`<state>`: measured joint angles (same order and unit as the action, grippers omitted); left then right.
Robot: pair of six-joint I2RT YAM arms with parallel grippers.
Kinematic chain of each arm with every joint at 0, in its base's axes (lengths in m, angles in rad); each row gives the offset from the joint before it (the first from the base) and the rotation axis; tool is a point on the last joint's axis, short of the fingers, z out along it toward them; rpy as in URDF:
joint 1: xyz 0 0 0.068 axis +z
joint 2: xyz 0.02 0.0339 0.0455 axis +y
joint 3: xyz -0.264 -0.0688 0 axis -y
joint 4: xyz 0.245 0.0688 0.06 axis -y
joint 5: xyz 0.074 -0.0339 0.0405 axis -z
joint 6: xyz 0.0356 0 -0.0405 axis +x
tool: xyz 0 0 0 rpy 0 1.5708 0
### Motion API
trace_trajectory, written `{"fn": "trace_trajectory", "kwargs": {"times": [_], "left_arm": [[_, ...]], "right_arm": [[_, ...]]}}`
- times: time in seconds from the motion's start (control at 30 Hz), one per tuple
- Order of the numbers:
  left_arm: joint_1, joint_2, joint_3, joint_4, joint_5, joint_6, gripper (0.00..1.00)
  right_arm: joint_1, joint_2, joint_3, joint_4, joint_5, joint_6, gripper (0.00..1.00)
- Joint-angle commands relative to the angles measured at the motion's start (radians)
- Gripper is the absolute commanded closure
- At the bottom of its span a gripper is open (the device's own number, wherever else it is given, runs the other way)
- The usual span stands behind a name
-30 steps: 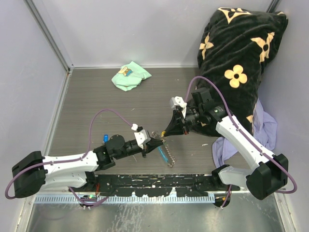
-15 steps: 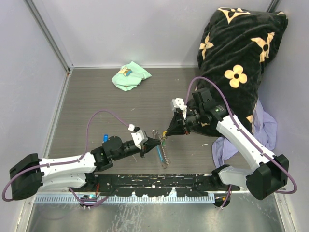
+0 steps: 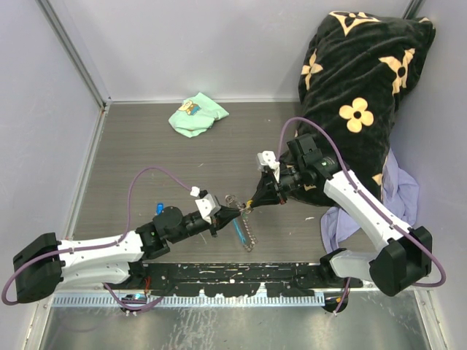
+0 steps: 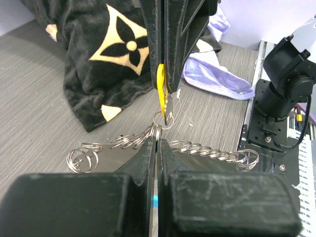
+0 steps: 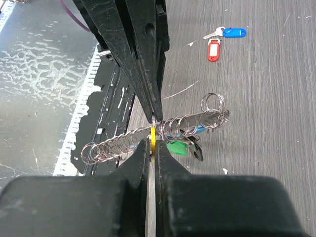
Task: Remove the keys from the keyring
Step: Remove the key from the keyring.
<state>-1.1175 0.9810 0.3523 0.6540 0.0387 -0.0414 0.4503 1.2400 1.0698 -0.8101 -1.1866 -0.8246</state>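
The keyring (image 4: pixel 162 120) is a small silvery ring joined to a chain of linked rings (image 4: pixel 212 150) and hangs between my two grippers. My left gripper (image 4: pixel 156 142) is shut on the ring. It meets the right gripper (image 3: pixel 252 205) near the table's front middle, where the left gripper (image 3: pixel 235 212) shows from above. My right gripper (image 5: pixel 152 143) is shut on a yellow key tag (image 5: pixel 153 137) still hooked to the ring. A green-tagged key (image 5: pixel 176 147) and a dark key hang beside it. The sky-blue fob (image 3: pixel 238 230) dangles below. A blue-tagged key (image 5: pixel 232 32) and a red-tagged key (image 5: pixel 213 49) lie loose on the table.
A mint-green cloth (image 3: pixel 197 113) lies at the back. A black flowered blanket (image 3: pixel 365 87) fills the back right corner, with a lilac cloth (image 3: pixel 400 191) under the right arm. A black rail (image 3: pixel 233 275) runs along the near edge. Walls close off the left side and the back.
Both grippers have barely moved, still joined at the ring. The dangling chain and blue fob moved left.
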Motion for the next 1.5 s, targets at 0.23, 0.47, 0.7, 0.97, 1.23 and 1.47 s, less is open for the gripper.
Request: {"fn": "trace_trajectory", "kwargs": {"times": [0.23, 0.47, 0.7, 0.97, 1.23, 1.47], "left_arm": [[-0.003, 0.005, -0.033, 0.189, -0.079, -0.036, 1.00], [-0.003, 0.059, -0.058, 0.298, -0.090, -0.077, 1.00], [-0.002, 0.063, -0.065, 0.334, -0.097, -0.071, 1.00], [-0.003, 0.047, -0.079, 0.336, -0.094, -0.072, 1.00], [-0.003, 0.041, -0.085, 0.343, -0.088, -0.075, 1.00], [-0.002, 0.037, -0.084, 0.337, -0.085, -0.071, 1.00]], "right_arm": [[0.012, 0.000, 0.041, 0.004, 0.015, -0.019, 0.99], [0.025, 0.010, 0.032, 0.031, 0.048, 0.009, 0.99], [0.043, 0.024, 0.030, 0.028, 0.078, 0.003, 0.99], [0.044, 0.017, 0.031, 0.027, 0.067, 0.000, 0.99], [0.044, 0.024, 0.031, 0.024, 0.067, -0.001, 0.99], [0.044, 0.023, 0.034, 0.022, 0.062, -0.001, 0.99]]}}
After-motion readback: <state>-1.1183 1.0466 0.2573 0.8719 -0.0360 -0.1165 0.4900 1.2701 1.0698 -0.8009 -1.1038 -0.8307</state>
